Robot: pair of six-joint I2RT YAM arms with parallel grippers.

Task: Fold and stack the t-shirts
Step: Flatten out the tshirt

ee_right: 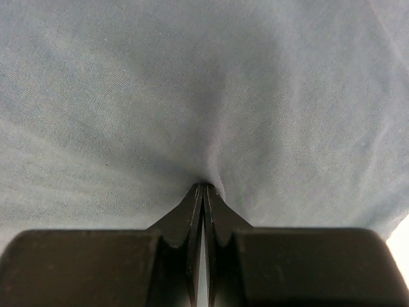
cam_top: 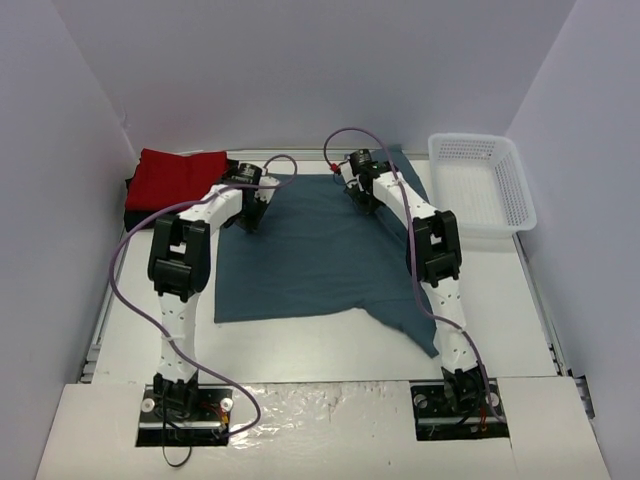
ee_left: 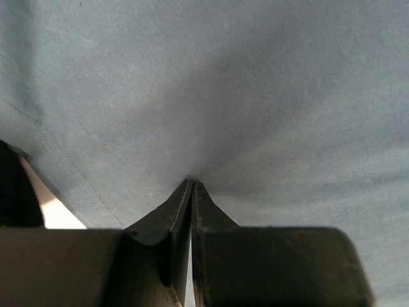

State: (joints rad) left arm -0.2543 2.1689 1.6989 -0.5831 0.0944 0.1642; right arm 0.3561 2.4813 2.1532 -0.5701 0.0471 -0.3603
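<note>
White walls (cam_top: 320, 70) close the white table (cam_top: 300, 345) in on three sides. The widest bare stretch lies between the arm bases and the near hem of the teal t-shirt (cam_top: 310, 260). That shirt is spread flat across the middle. Its far edge comes close to the back wall, and one flap trails toward the near right under the right arm.

A narrower bare strip runs down the shirt's left side. In the far left corner the red t-shirt (cam_top: 180, 178) sits folded on the black t-shirt (cam_top: 135, 215), close to the teal one's corner. A white basket (cam_top: 470, 139) stands at the far right, just beside the teal shirt.

The left gripper (cam_top: 250, 222) is clenched on the teal cloth near its far left edge, and the fabric puckers at its fingertips (ee_left: 182, 204). The right gripper (cam_top: 360, 200) pinches the same shirt near the far right edge in the same way.
</note>
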